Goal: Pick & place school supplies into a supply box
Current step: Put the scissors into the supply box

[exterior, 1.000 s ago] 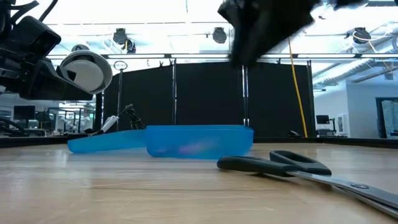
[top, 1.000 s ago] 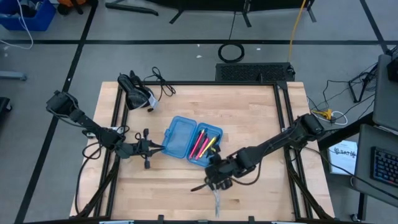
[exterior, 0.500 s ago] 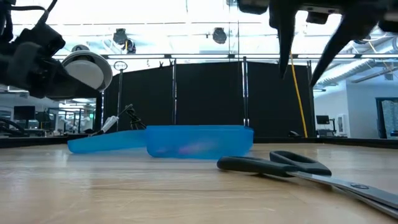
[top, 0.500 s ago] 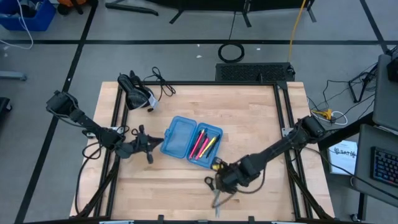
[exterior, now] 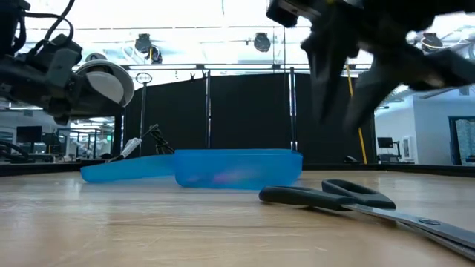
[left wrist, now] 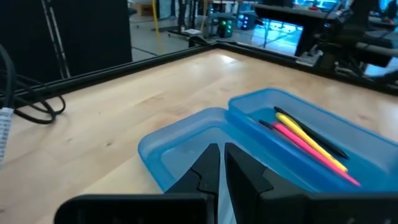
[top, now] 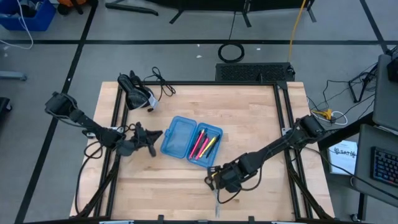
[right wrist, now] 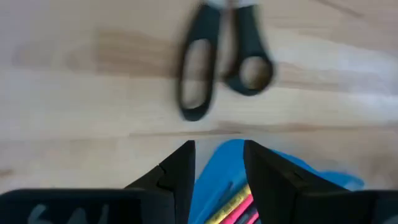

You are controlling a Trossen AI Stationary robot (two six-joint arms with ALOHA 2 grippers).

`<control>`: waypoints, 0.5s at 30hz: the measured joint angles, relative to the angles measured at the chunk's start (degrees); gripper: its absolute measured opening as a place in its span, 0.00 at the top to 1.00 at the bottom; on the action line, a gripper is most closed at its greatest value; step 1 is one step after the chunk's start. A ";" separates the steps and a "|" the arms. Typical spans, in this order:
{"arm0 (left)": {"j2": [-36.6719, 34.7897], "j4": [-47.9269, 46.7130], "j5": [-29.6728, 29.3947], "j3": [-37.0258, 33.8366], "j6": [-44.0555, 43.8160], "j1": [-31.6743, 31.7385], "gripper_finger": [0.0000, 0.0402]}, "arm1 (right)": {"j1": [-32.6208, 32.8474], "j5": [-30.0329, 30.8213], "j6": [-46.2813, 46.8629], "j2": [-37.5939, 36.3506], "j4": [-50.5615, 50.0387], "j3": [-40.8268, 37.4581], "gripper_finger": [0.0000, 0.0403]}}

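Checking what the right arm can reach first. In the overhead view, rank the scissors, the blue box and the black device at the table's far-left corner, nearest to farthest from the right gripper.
1. Scissors, just beside the right gripper, toward the table's near edge.
2. Blue box, mid-table, toward the left arm.
3. Black device, far-left corner.

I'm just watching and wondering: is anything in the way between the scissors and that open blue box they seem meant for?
Nothing visible lies on the wood between the scissors and the supply box. The right gripper hangs open above the handles.

scissors [right wrist: 221,65] blurred, blade tips beyond the frame edge
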 joint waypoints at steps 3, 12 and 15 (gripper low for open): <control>0.02 0.00 -0.01 0.00 -0.48 0.97 0.92 | -0.05 -0.25 -5.98 -0.02 2.86 -2.93 0.68; 0.02 -0.36 0.41 0.00 -3.34 3.40 0.92 | 0.35 4.44 6.44 -0.07 15.38 -6.92 0.68; 0.02 -0.76 0.48 0.00 -3.30 3.81 0.92 | 0.76 1.02 13.87 -0.61 18.62 -6.91 0.68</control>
